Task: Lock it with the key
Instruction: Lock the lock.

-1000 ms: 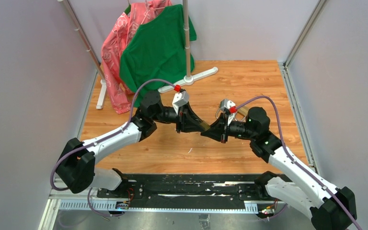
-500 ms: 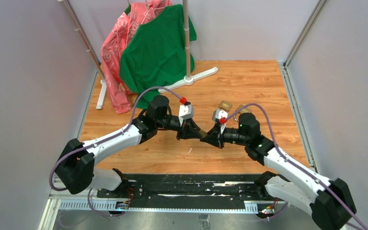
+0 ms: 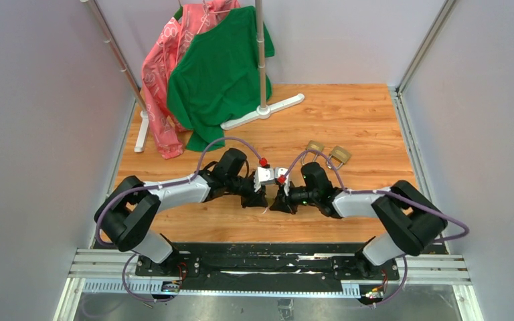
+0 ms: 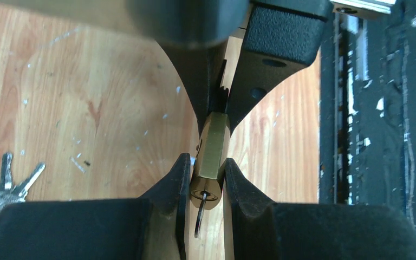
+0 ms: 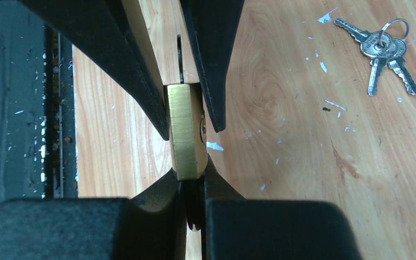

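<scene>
While left gripper (image 4: 206,165) clamps the padlock (image 5: 184,130) and right gripper (image 5: 192,181) pinches its end tight, keys (image 5: 382,49) lie loose nearby. Guess one lets go and grabs them next.

We've got the padlock (image 5: 184,130) wedged between left gripper (image 4: 206,165) and right gripper (image 5: 192,179), key (image 5: 382,49) on the table (image 5: 303,162) beside them.

On your wooden counter (image 3: 361,114) lay a bunch of keys (image 5: 382,47), one brass padlock (image 3: 314,146) just beside a second padlock (image 3: 338,154), and a clothes rack's white foot (image 3: 268,109).
</scene>
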You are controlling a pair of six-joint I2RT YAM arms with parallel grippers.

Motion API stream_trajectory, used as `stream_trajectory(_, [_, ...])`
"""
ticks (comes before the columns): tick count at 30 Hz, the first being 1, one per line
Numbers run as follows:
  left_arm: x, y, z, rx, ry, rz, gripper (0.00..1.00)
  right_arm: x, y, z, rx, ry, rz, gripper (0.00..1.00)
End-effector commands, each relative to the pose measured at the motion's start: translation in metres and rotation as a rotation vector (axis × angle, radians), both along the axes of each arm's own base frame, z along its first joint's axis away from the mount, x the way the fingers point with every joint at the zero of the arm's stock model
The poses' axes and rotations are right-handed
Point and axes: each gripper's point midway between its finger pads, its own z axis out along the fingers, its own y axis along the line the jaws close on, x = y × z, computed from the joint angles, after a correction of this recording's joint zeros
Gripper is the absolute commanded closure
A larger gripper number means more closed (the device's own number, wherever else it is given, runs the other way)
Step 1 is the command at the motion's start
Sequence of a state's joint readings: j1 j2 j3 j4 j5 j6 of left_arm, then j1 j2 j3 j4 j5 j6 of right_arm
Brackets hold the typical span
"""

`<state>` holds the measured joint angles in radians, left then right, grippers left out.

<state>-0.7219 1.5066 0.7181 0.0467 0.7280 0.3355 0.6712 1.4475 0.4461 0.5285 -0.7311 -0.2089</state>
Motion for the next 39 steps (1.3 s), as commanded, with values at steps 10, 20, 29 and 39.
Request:
stream_trajectory(10, [0.007, 0.012, -0.04, 0.031, -0.046, 0.075, 1.0, 0.03, 0.019, 0.012, -0.017, -0.035, -0.033, 0.8])
stream_trajectory(20, [0.003, 0.004, -0.027, -0.113, 0.036, 0.041, 1.0, 0.02, 0.008, 0.022, -0.012, 0.052, -0.047, 0.66])
stream_trajectory(29, [0.013, -0.008, 0.01, -0.247, 0.032, 0.073, 1.0, 0.024, -0.019, 0.077, 0.029, 0.054, -0.124, 0.42])
stream_trajectory(39, [0.036, -0.018, 0.142, -0.657, 0.132, 0.221, 1.0, 0.002, -0.069, 0.174, 0.25, 0.098, -0.283, 0.32])
